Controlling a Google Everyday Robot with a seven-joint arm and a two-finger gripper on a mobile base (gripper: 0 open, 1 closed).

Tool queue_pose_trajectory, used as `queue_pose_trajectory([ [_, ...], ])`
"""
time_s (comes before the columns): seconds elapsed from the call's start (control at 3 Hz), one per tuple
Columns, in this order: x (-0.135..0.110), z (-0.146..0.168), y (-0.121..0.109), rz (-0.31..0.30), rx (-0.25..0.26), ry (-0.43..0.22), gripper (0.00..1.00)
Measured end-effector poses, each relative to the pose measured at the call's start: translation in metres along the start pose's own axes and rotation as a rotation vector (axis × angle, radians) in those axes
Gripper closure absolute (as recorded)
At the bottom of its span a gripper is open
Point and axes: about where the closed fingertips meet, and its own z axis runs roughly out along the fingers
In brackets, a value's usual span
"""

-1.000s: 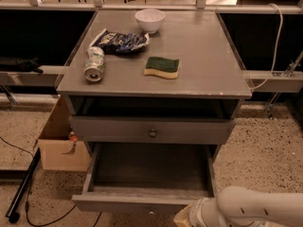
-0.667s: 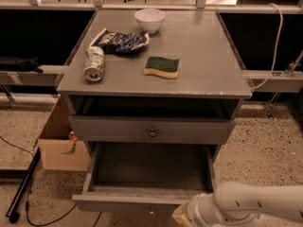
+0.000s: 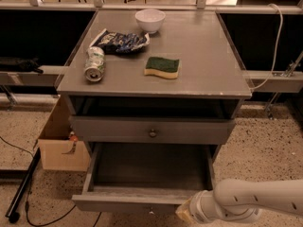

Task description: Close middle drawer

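The middle drawer [image 3: 142, 200] is pulled far out, its grey inside bare, with a small dark knob low on its front. The like grey drawer above it [image 3: 152, 133] stands out only a little. The lowest drawer is hidden beneath the open one. My gripper [image 3: 185, 214] is at the bottom edge of the view, on the end of the white arm [image 3: 251, 203] that comes in from the right. It sits right at the right part of the middle drawer's front, and I cannot tell whether it touches it.
On the cabinet top [image 3: 208, 56] lie a white bowl [image 3: 150, 19], a crumpled chip bag [image 3: 120, 40], a can on its side [image 3: 94, 64] and a green-yellow sponge [image 3: 162, 66]. A cardboard box [image 3: 59, 148] and a black pole [image 3: 23, 186] are on the floor at the left.
My arm has moved a little down and forward toward the middle drawer's front. The drawer stays pulled out about as far as before.
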Motion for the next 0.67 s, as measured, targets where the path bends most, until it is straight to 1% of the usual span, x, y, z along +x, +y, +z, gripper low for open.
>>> queue_pose_trajectory([
  [0.33, 0.0004, 0.0, 0.0006, 0.002, 0.001, 0.001, 0.73],
  [0.67, 0.0014, 0.0, 0.0023, 0.006, 0.002, 0.003, 0.5],
])
